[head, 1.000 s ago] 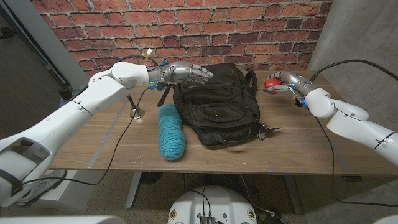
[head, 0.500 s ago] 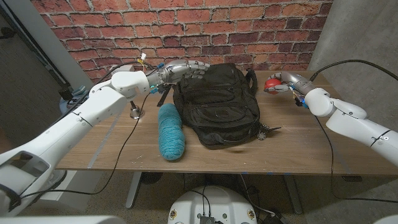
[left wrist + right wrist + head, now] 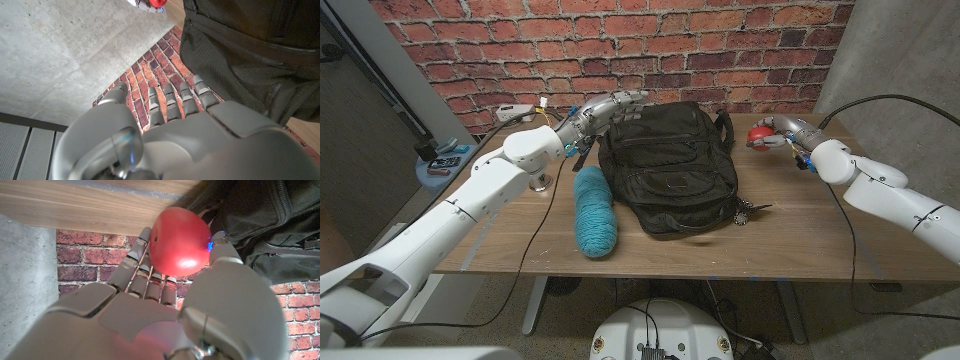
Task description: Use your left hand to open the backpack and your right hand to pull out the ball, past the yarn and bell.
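Right hand (image 3: 778,130) grasps the red ball (image 3: 758,134) beside the backpack (image 3: 670,165) — left hand (image 3: 610,106) released, fingers spread at its top; yarn (image 3: 594,212) alongside.

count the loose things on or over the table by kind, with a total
backpack: 1
yarn skein: 1
red ball, held by the right robot hand: 1
bell: 1
white box: 1
total: 5
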`<control>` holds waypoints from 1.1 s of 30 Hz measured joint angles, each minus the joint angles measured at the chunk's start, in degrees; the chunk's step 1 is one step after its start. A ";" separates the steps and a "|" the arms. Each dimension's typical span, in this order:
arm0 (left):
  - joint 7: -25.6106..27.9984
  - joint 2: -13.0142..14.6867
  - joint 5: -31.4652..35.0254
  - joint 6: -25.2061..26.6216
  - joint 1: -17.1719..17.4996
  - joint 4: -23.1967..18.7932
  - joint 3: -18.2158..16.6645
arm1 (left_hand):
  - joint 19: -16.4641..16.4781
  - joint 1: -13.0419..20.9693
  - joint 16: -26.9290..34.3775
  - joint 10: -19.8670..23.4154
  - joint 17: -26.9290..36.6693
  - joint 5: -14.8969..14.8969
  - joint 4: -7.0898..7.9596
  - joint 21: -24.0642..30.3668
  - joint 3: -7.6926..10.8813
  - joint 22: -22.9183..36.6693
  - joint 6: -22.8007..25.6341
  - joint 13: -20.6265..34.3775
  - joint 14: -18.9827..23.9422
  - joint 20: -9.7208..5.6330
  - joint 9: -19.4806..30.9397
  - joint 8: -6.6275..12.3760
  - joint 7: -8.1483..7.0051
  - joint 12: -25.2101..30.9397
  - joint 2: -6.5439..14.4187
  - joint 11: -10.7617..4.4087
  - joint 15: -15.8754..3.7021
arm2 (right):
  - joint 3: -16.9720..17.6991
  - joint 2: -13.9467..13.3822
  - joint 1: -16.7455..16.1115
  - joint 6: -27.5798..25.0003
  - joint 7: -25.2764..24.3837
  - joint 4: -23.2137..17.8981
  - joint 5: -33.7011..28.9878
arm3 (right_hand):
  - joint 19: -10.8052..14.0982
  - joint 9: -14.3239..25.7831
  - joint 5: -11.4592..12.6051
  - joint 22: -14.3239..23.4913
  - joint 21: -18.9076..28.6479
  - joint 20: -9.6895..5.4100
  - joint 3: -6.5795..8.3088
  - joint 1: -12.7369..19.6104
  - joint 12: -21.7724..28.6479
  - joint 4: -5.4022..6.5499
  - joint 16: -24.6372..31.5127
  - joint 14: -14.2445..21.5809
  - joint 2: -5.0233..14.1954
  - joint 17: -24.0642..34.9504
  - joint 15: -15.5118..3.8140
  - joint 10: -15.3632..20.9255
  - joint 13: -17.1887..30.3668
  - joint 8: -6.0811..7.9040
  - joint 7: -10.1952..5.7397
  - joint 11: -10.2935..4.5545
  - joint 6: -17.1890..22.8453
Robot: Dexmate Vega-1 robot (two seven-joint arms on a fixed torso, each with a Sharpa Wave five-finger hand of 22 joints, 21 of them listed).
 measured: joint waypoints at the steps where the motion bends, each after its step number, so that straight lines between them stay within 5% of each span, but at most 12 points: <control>1: 0.42 -0.10 0.11 -0.17 0.23 0.00 -0.10 | 0.00 -0.41 0.00 -0.34 -0.10 0.00 0.06 0.00 0.06 -0.05 -0.53 -0.21 -0.17 0.00 0.00 -0.26 -0.24 -0.16 0.00 0.12 -0.17 | -0.09 0.05 0.14 -0.03 0.11 0.14 0.00 | 0.00 0.00 0.00 0.00 0.00 0.00 0.00 0.00 0.00 0.00 0.00 0.00 0.00 0.00 0.00 0.00 0.00 0.00 0.00 0.00 0.00; 33: 15.73 -0.23 6.48 -3.54 8.10 -2.61 -4.26 | -0.82 -1.58 -0.27 -3.54 -1.99 0.76 -0.05 0.00 1.58 -0.34 -2.29 -2.71 -2.35 -0.20 -0.26 -1.57 -1.66 -1.04 -0.32 -0.76 -0.31 | -3.42 2.45 5.45 -1.48 3.08 7.00 0.99 | 0.00 0.00 -0.11 0.00 0.00 0.00 0.00 0.56 -0.42 0.00 -0.46 -0.01 0.34 0.53 0.01 -0.29 -0.58 0.00 0.01 -0.30 -0.01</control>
